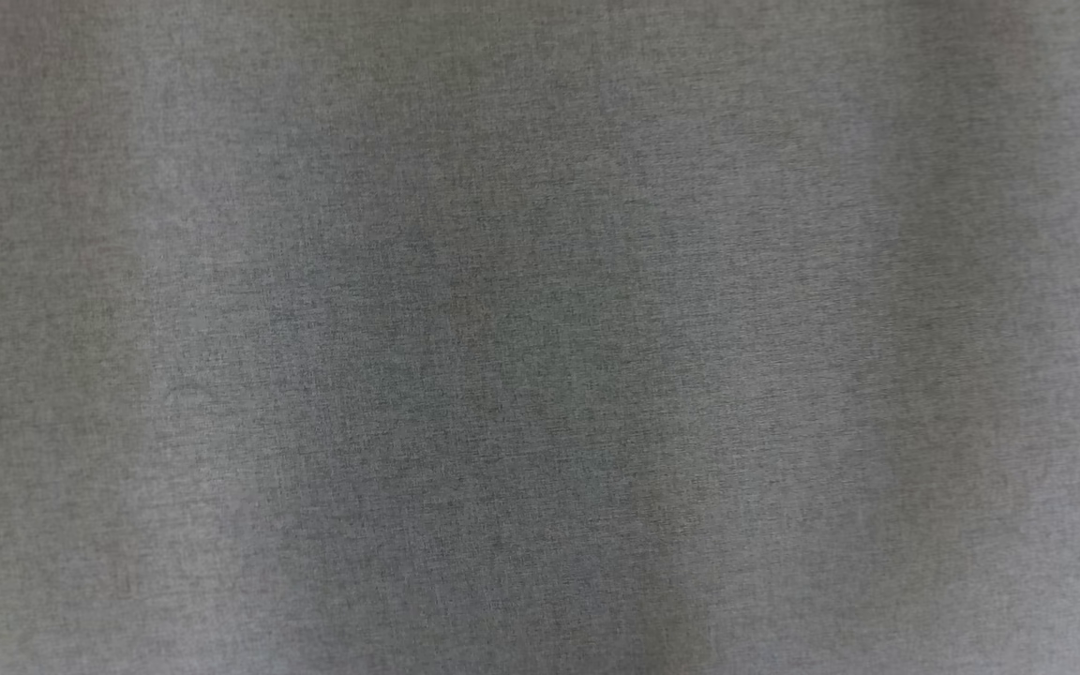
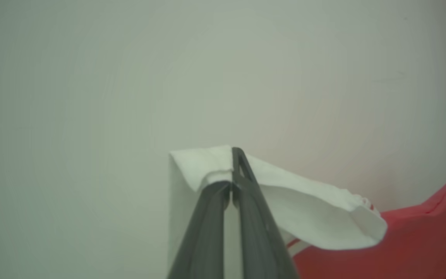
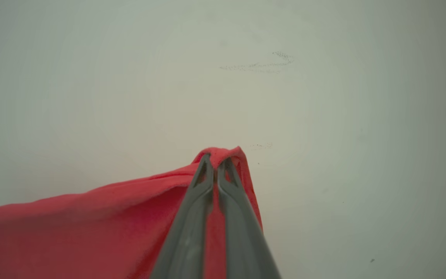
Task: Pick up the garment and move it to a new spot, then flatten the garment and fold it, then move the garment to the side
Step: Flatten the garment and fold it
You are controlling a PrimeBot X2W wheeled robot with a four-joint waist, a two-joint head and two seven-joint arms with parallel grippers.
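As the garment [image 3: 72, 232] looks limp and light, edge pinches suit it; left gripper [image 2: 232, 162] clamps white hem, right gripper [image 3: 216, 158] red fold.

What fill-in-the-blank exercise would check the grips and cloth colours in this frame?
1. The left gripper is shut on a ___ part of the garment.
2. The right gripper is shut on a ___ fold of the same garment.
3. In the left wrist view, the garment's red part shows at the lower ___ corner.
Missing words: white; red; right.
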